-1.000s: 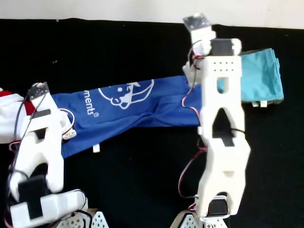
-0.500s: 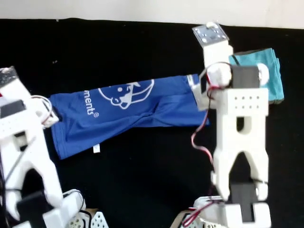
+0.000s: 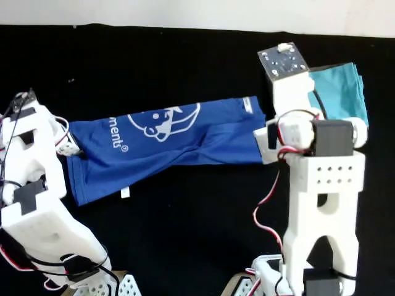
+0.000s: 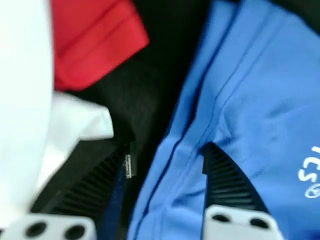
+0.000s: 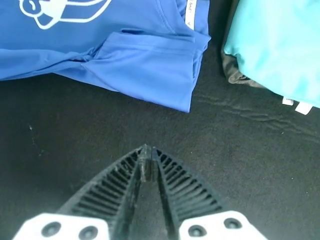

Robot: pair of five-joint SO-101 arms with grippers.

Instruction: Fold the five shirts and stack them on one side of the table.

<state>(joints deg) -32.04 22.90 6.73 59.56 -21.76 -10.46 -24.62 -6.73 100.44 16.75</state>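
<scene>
right arm pulled back off the blue shirt (image 3: 160,145), right gripper (image 5: 146,154) closed over bare counter (image 3: 185,234). left gripper (image 4: 168,150) open, straddling the shirt's left hem. shirt lies lengthwise mid-counter; teal shirt (image 3: 339,92) folded far-right corner.

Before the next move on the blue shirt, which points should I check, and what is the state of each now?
1. Left gripper open: ok, its fingers straddle one edge of the blue shirt.
2. Left fingers touching the cloth: cannot tell.
3. Right gripper ready to grasp: not ok, it is shut over bare table, apart from the blue shirt.
4. Blue shirt flat: not ok, it is creased near the middle.
5. Red shirt apart from the left fingers: ok.
6. Teal shirt folded at the table's side: ok.
</scene>
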